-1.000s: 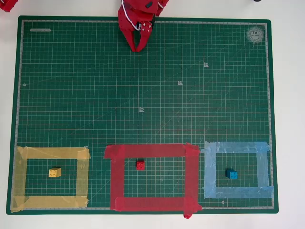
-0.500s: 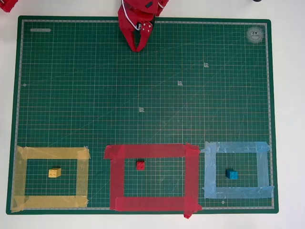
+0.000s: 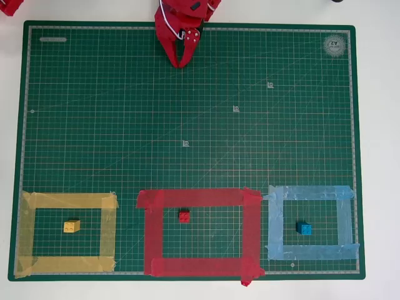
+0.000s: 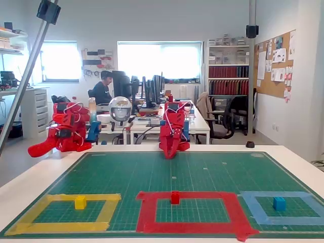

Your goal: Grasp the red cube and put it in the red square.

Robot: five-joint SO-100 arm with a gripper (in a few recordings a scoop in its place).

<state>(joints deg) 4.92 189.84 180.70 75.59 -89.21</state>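
Observation:
The red cube (image 3: 184, 216) rests on the green mat inside the red square (image 3: 154, 229), near its upper left inner corner in the overhead view. From the fixed view the red cube (image 4: 175, 197) lies just inside the far strip of the red square (image 4: 147, 212). My red gripper (image 3: 180, 62) hangs at the mat's far edge, folded back, its fingers together and pointing down at the mat with nothing between them. In the fixed view the gripper (image 4: 169, 154) is far behind the cube.
A yellow cube (image 3: 72, 226) lies inside a yellow tape outline (image 3: 28, 231) at the left. A blue cube (image 3: 304, 228) lies inside a light blue tape outline (image 3: 275, 225) at the right. The green mat (image 3: 187, 125) is bare between gripper and squares.

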